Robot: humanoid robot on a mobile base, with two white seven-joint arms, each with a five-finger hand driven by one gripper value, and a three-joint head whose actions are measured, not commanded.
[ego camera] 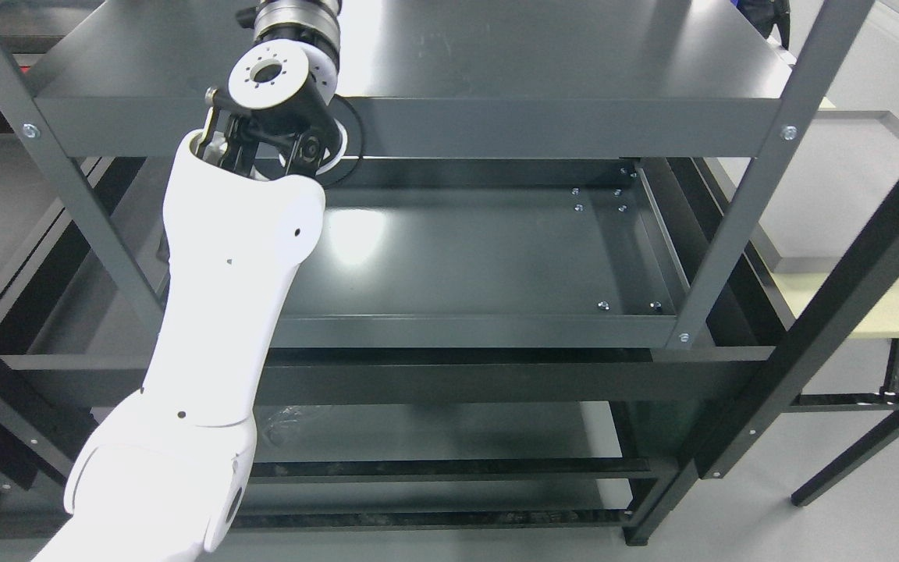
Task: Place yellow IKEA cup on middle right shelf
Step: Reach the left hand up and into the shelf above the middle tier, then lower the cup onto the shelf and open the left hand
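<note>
No yellow cup shows in the head view. My left arm [223,312], white with a black wrist joint [286,101], rises from the lower left and reaches up over the front edge of the top shelf [535,55]; the hand itself is cut off by the picture's top edge. The middle shelf [481,257] of the dark grey metal rack lies below it, with bare metal on its right part. My right arm does not show.
Grey uprights [738,226] frame the rack's front corners. A lower shelf [434,433] sits beneath. A black frame leg [832,312] crosses diagonally at the right, in front of a pale yellow table [871,300]. Grey floor lies at the lower right.
</note>
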